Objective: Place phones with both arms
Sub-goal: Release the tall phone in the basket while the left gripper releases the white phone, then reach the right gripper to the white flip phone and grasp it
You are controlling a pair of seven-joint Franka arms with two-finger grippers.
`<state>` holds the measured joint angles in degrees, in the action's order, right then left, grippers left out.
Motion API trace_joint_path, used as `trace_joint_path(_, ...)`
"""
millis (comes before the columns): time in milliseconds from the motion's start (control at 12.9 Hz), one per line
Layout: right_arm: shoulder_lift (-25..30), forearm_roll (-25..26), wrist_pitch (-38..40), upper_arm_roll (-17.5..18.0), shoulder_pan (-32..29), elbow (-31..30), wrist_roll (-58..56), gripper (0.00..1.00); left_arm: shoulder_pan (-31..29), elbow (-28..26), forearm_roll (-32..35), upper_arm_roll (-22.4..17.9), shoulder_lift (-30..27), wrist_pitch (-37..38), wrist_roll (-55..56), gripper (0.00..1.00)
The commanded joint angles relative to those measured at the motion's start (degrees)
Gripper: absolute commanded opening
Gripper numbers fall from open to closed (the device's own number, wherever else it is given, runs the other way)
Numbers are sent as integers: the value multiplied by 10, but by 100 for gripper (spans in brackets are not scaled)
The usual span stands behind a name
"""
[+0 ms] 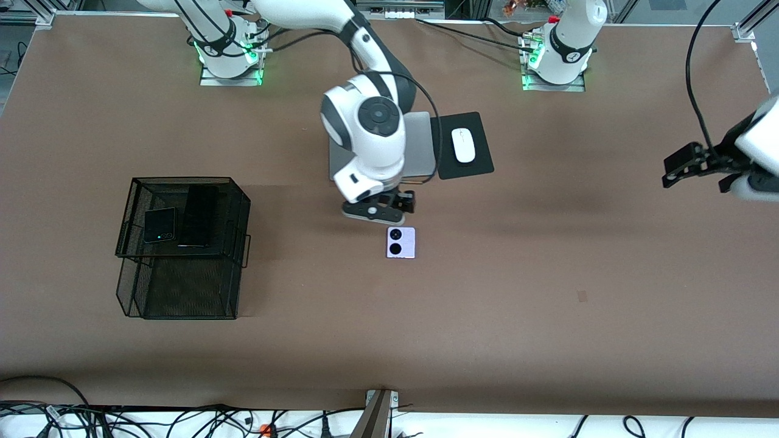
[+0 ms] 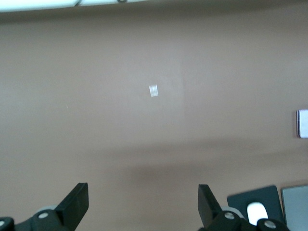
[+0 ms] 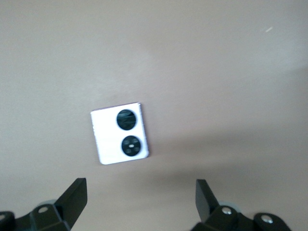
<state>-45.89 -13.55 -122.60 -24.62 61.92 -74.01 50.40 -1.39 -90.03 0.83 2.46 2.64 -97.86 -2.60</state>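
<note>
The laptop (image 1: 420, 146) in the middle of the table (image 1: 548, 274) is mostly hidden by the right arm (image 1: 365, 131), which reaches out over it; only a grey strip shows beside the mouse pad (image 1: 465, 146), where the white mouse (image 1: 464, 145) lies. The left arm (image 1: 754, 152) is cut off at the edge of the front view, at its own end of the table. The left gripper (image 2: 143, 204) hangs over bare table there, jaws wide with nothing between them, and the arm is moving.

The black wire basket (image 1: 182, 246) stands toward the right arm's end of the table. On its upper tier lie two phones side by side: the small black phone (image 1: 159, 224) with a green dot, and the long black phone (image 1: 199, 216), which is hard to make out through the dark mesh. The lower tier, nearer the front camera, shows only mesh.

The lavender-white phone (image 1: 400, 243) lies flat on the table near the middle, its two black circles facing up. The right gripper (image 3: 141, 202) is well above the table right beside it, on the laptop's side, jaws wide and holding nothing.
</note>
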Motion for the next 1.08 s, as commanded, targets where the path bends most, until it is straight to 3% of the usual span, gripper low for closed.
trace_joint_path(0, -39, -4, -36, 11, 1, 24, 43, 100, 19, -108, -7, -14, -74, -47, -10, 100)
trace_joint_path(155, -66, -3, -71, 12, 8, 23, 72, 100, 57, -100, -8, -67, -69, -45, -13, 100)
trace_joint_path(1005, -144, 0, -191, 12, 15, 23, 75, 100, 53, -53, 15, -56, -29, -5, -9, 100)
